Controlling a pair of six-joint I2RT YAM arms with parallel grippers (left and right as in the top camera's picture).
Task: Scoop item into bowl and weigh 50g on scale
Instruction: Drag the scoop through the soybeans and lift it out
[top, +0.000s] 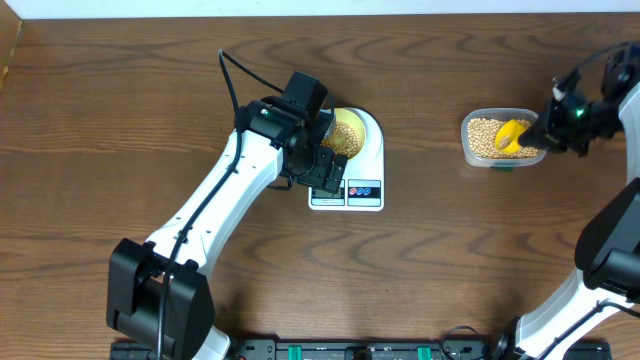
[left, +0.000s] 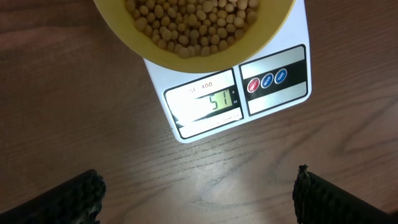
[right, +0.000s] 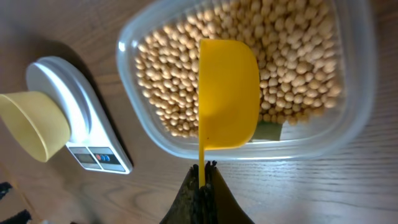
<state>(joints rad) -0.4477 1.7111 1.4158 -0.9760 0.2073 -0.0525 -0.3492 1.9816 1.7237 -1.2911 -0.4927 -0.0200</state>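
Overhead: on the brown wooden surface (top: 120, 100), the pale yellow round bowl (top: 361, 124) of small round tan beans (top: 347, 136) sits on the white digital kitchen scale (top: 372, 160) at frame centre. The left end effector (top: 322, 170) hangs over the scale's left edge. At the right edge of the frame, the right end effector (top: 545, 128) is clenched on the bright yellow plastic scoop (top: 511, 135), over the clear plastic tub (top: 470, 150) of more beans.

Left wrist: the bowl fills the top, the display below it reads 51, and the black fingers (left: 62, 199) in the bottom corners are spread wide, released.

Right wrist: the closed jaws pinch the scoop's handle at bottom centre. The scoop's cup lies over the tub's beans. Scale and bowl are at the left.
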